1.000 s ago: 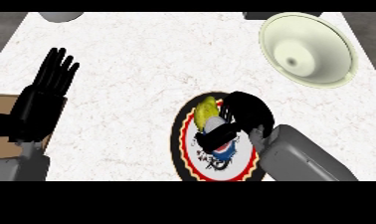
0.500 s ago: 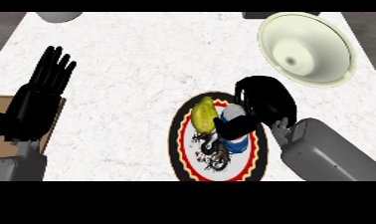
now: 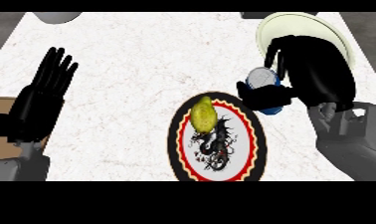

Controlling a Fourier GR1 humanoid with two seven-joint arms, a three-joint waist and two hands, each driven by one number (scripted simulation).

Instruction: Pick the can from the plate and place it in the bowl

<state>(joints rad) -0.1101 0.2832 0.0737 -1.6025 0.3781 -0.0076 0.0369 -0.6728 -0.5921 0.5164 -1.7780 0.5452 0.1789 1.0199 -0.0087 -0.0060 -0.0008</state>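
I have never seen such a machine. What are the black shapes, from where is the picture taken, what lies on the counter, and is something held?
The view comes from the robot's head, looking steeply down at a white marbled counter. The black shapes are its two hands on grey forearms. The left robot hand rests open near the left edge, fingers up. The right robot hand is curled round a can with a silver top and blue side, held between the plate and the bowl. The plate has a red and black rim and a dragon drawing; a yellow-green fruit lies on it. The pale bowl stands behind the right hand.
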